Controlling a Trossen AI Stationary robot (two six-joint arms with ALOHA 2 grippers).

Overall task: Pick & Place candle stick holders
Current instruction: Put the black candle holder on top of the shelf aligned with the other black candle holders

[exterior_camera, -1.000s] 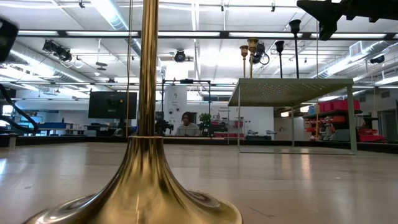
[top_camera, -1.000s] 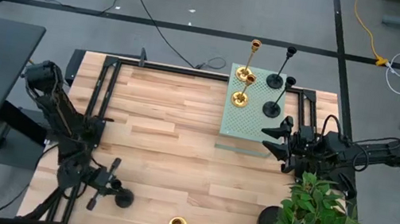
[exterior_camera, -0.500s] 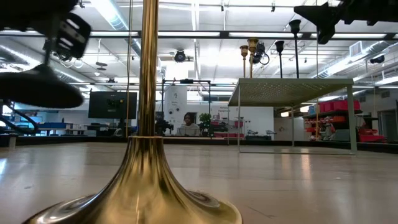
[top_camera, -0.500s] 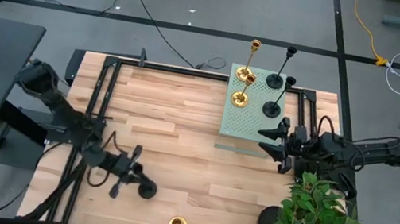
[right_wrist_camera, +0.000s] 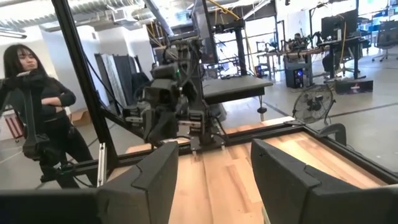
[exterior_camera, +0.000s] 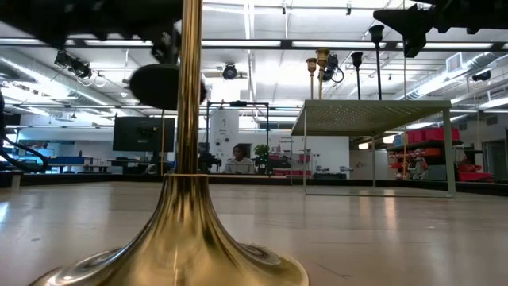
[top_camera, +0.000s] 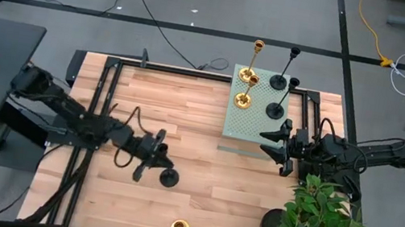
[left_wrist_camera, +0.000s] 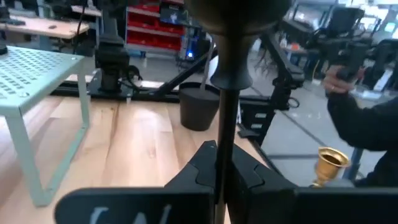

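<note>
Since the earlier high view, my left gripper has swung from the table's near-left corner toward the middle, carrying a black candlestick clamped by its thin stem; the right gripper waits, fingers half open, beside the green perforated stand where four holders already sit. From the low view, a gold candlestick fills the foreground (the one left near the front edge) and my carried piece hangs clear of the wood. The left wrist view shows my fingers pinching the stem: rigid metal, likely slippery and base-heavy, so gripping nearer the base seems wiser. Right wrist view shows open jaws.
</note>
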